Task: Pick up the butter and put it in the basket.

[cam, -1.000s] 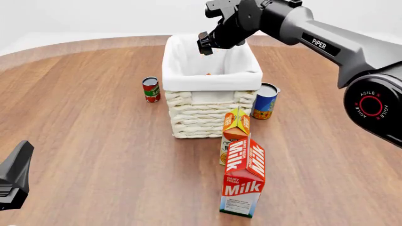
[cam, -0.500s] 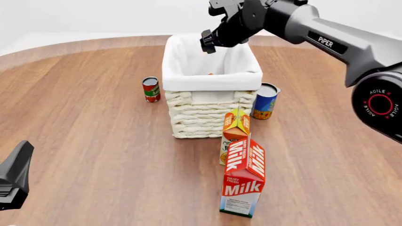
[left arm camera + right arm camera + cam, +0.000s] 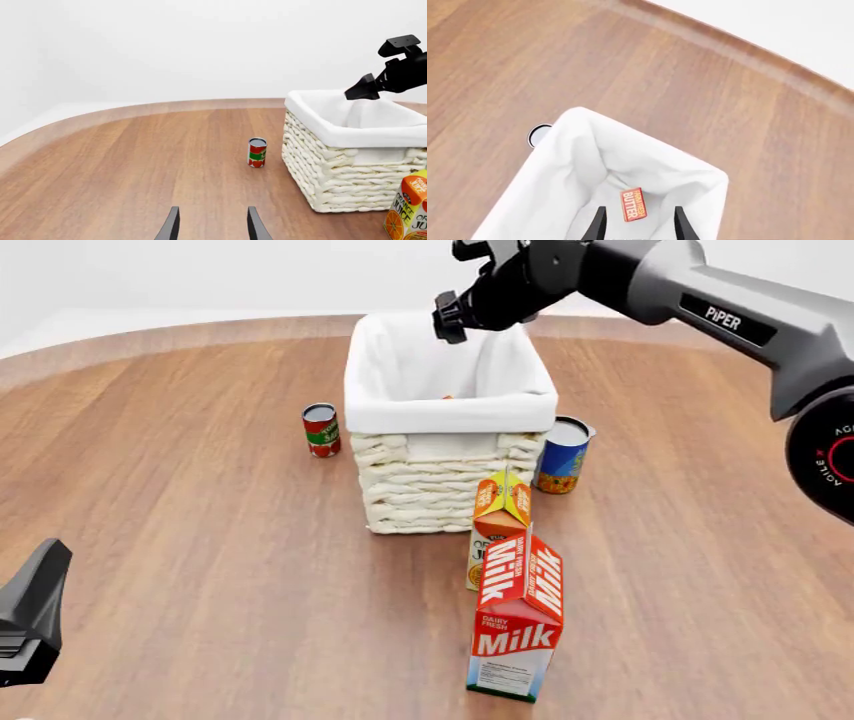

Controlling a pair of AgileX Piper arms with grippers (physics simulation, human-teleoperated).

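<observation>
Butter (image 3: pixel 632 204): small stiff box, likely light, best pinched across flat faces, lying inside basket (image 3: pixel 450 400) on liner; right claw (image 3: pixel 637 226) spread empty above it; left claw (image 3: pixel 209 225) spread low over surface (image 3: pixel 187 510).

A wooden table (image 3: pixel 187 540) with a rounded far edge carries everything. A small red and green can (image 3: pixel 320 430) stands upright to the left of the big woven container, a little apart from it; the left wrist view shows it too (image 3: pixel 257 152), with a dark top. A taller blue and yellow can (image 3: pixel 563 455) stands upright close by that container's front right corner. In front, an orange juice carton (image 3: pixel 502 525) stands upright, and the red-and-white Milk carton (image 3: pixel 518 625) stands just before it, partly covering it. Only a corner of the juice carton (image 3: pixel 410 210) shows in the left wrist view
</observation>
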